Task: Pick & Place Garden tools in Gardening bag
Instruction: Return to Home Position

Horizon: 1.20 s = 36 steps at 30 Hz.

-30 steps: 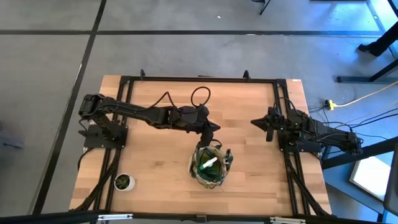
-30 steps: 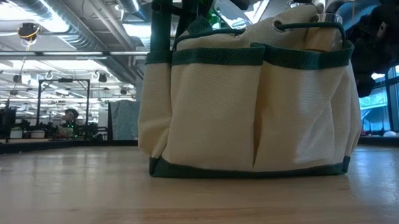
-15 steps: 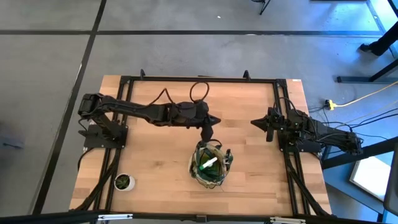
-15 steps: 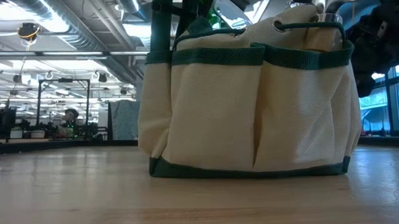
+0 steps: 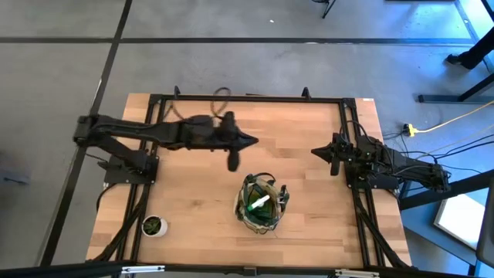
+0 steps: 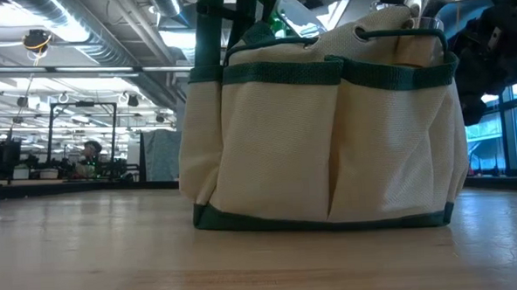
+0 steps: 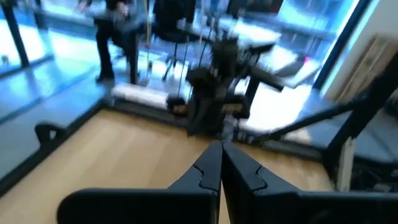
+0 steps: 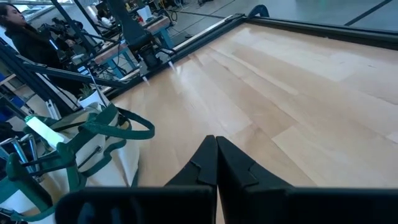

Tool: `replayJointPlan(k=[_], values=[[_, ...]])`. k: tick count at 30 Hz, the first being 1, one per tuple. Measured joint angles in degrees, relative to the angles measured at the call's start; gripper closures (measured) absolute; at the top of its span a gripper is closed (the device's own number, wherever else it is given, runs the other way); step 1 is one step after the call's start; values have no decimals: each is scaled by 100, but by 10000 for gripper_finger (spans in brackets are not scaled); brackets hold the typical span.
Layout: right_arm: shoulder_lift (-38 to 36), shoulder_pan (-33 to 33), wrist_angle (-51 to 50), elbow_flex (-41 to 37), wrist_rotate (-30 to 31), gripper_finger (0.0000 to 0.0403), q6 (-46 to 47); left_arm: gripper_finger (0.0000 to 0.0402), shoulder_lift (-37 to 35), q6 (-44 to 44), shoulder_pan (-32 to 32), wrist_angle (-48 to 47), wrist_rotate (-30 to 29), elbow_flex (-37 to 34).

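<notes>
Left of bag (image 6: 320, 142), potted plant (image 5: 153, 225), seemingly upright

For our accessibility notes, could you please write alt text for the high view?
The gardening bag, tools inside, stands on the wooden table. The left gripper hovers apart from it; the right gripper waits at the right edge.

Black jointed left arm (image 5: 166, 133), looped black cable (image 5: 221, 89) on it, matching right arm (image 5: 386, 162), tapered notched right hand (image 8: 214, 140)
</notes>
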Motion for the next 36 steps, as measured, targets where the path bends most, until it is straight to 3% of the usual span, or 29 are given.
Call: replayJointPlan(k=[8, 13, 29, 36], values=[[0, 0, 0, 0, 4, 402, -2, 400, -1380, -804, 326, 1716, 409, -2386], [0, -1, -7, 0, 2, 402, -2, 400, -1929, -759, 322, 2599, 868, -3420], [0, 1, -15, 2, 6, 402, -2, 400, -4053, -1304, 326, 2526, -92, -5285], [0, 2, -17, 2, 8, 402, -2, 400, -4993, -1062, 328, 2556, -35, -5789]])
